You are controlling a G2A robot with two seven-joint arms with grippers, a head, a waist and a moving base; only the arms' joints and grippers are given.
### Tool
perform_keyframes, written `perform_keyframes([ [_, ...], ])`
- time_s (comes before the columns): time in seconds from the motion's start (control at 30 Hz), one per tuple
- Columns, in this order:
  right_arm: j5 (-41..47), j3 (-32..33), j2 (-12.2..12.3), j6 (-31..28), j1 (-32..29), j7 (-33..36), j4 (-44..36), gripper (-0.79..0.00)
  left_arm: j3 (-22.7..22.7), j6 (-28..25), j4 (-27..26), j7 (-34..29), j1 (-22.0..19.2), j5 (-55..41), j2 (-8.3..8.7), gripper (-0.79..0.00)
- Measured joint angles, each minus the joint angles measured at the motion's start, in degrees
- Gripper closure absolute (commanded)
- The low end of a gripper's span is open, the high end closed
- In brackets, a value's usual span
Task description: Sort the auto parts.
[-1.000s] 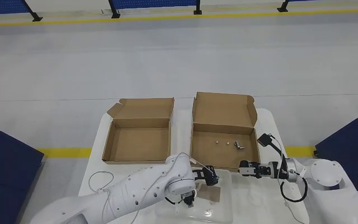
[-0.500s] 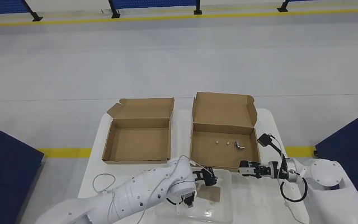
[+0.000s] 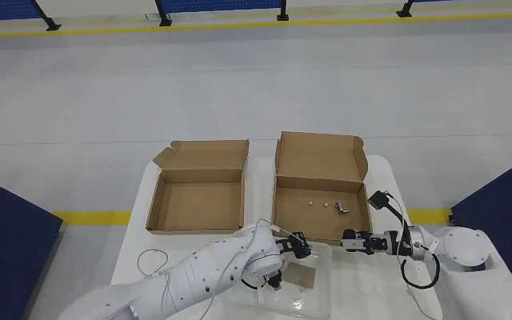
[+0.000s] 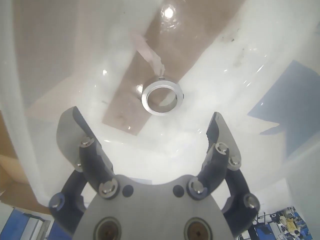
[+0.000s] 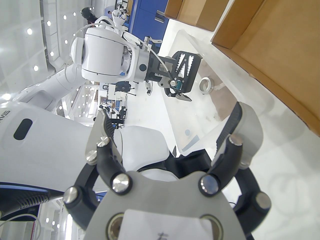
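A silver metal ring [image 4: 162, 98] lies on the floor of a clear plastic bin [image 3: 320, 298], over a brown patch [image 3: 302, 276]. My left gripper [image 4: 146, 119] hangs open just above the ring, a short way off, with nothing between its fingers. From the right wrist, the left gripper [image 5: 185, 76] stands beside the ring [image 5: 206, 85] inside the bin [image 5: 197, 128]. My right gripper [image 5: 168, 112] is open and empty. It hangs well above the white table near the bin's right side [image 3: 349, 240]. Three small parts [image 3: 326, 204] lie in the right cardboard box [image 3: 320, 232].
Two open cardboard boxes stand side by side at the back of the table; the left box [image 3: 196, 206] holds nothing. The bin sits at the table's front edge. Bare white table [image 3: 360, 276] lies right of the bin.
The left arm has shifted a little over the bin, its gripper edging toward the boxes. The right arm has kept still.
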Motion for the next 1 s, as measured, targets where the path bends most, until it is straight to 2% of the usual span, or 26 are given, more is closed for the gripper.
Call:
perform_keyframes([
  [0.27,0.0,0.0,0.0,0.0,0.0,0.0,0.0,-0.785,-1.4,0.2,-0.2,-2.3,0.7,-0.9,-0.47,-0.785],
  [0.33,0.0,0.0,0.0,0.0,0.0,0.0,0.0,-0.785,-1.7,-0.1,-0.1,-2.7,0.8,-1.0,-0.52,-0.662],
  [0.37,0.0,0.0,0.0,0.0,0.0,0.0,0.0,-0.785,-1.9,-0.2,-0.1,-2.7,0.9,-0.9,-0.53,-0.576],
  [0.4,0.0,0.0,0.0,0.0,0.0,0.0,0.0,-0.785,-2.0,-0.3,0.0,-2.6,1.0,-0.8,-0.52,-0.431],
  [0.43,0.0,0.0,0.0,0.0,0.0,0.0,0.0,-0.785,-2.2,-0.3,0.1,-2.5,1.1,-0.7,-0.51,-0.403],
  [0.87,0.0,0.0,0.0,0.0,0.0,0.0,0.0,-0.785,-3.8,-1.3,1.6,-1.6,2.2,1.0,-0.86,-0.289],
  [1.0,0.0,0.0,0.0,0.0,0.0,0.0,0.0,-0.785,-4.3,-1.5,1.4,-1.5,2.4,1.7,-0.92,-0.277],
])
